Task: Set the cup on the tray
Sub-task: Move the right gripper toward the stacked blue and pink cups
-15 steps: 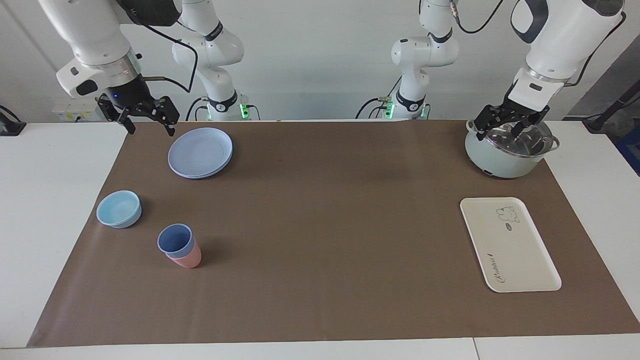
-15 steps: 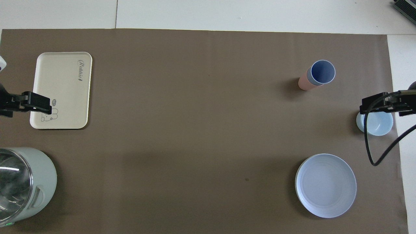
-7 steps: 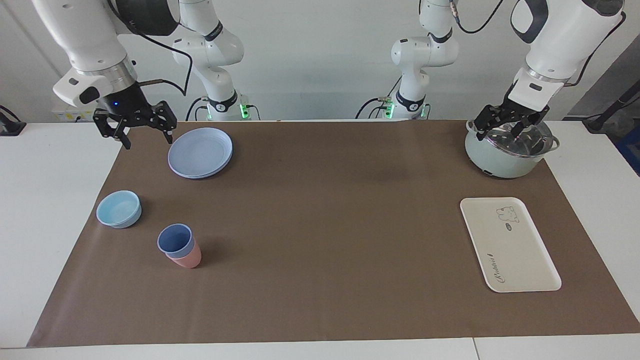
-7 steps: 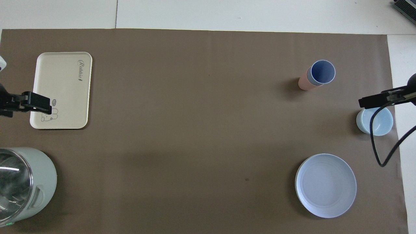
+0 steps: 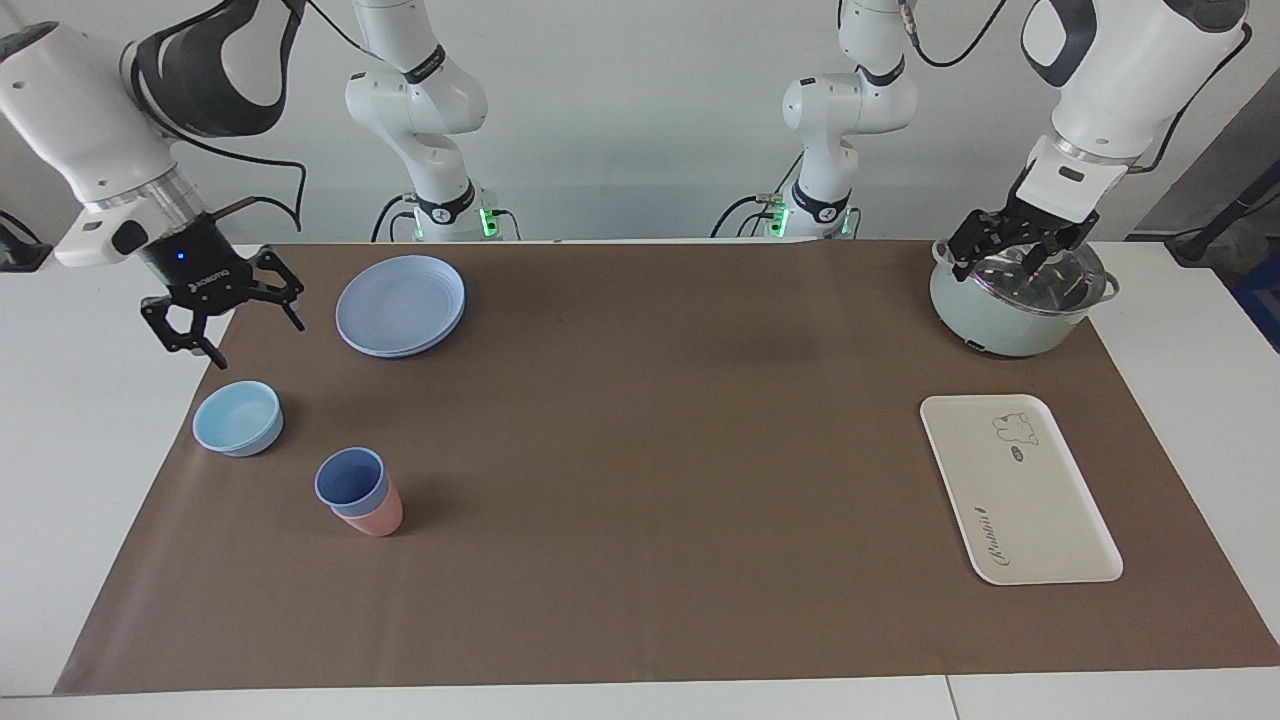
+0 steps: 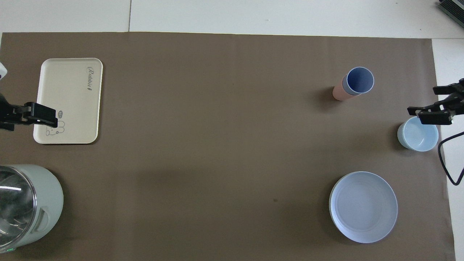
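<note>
Right hand [image 5: 222, 322], fingers spread and empty, is seen raised over the bench edge beside the light-blue bowl [image 5: 238, 418]; the cup [image 5: 351, 479], nested upright in a salmon-pink tumbler [image 5: 375, 516], stands farther from the robots than that bowl, at the right arm's end. Cup is judged light, stiff, smooth-walled plastic, best pinched across the rim so the pink one is not dragged up. Tray [image 5: 1018, 487] lies bare at the left arm's end, where the left hand [image 5: 1010, 262] waits open over it.

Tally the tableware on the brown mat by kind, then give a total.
Cups: 2, periwinkle cup nested in pink cup
Bowls: 1, light-blue bowl
Plates: 1, blue plate
Trays: 1, cream tray
Pots: 1, lidded pot
Total: 6
</note>
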Available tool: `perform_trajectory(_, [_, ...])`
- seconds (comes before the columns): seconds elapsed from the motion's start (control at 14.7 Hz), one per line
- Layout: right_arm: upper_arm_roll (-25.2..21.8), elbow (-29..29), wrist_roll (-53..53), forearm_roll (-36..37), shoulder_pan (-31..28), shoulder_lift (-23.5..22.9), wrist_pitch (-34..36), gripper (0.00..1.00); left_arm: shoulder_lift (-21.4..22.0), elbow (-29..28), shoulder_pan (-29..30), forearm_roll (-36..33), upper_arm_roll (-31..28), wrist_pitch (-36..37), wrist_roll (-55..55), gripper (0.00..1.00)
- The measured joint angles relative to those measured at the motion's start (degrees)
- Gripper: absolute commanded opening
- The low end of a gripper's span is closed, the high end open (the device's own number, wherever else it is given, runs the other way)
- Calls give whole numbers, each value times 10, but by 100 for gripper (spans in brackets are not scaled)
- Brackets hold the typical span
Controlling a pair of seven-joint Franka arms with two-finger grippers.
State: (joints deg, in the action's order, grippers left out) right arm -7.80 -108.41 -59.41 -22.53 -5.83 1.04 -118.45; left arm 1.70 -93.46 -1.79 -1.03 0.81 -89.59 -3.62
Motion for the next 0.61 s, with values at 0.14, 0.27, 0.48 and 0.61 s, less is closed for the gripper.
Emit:
perform_trajectory(0.14, [0, -25, -134, -82, -23, -21, -26, 100, 0, 0, 0, 0, 0, 0, 0, 100])
perform_trajectory(0.27, [-1, -33, -257, -174, -47, -60, -39, 100, 0, 0, 0, 0, 0, 0, 0, 100])
perform_trajectory(0.48, [-1, -33, -334, -263, -63, -114, -42, 100, 0, 0, 0, 0, 0, 0, 0, 100])
perform_trajectory(0.61, [2, -33, -358, -302, -62, -135, -43, 100, 0, 0, 0, 0, 0, 0, 0, 100])
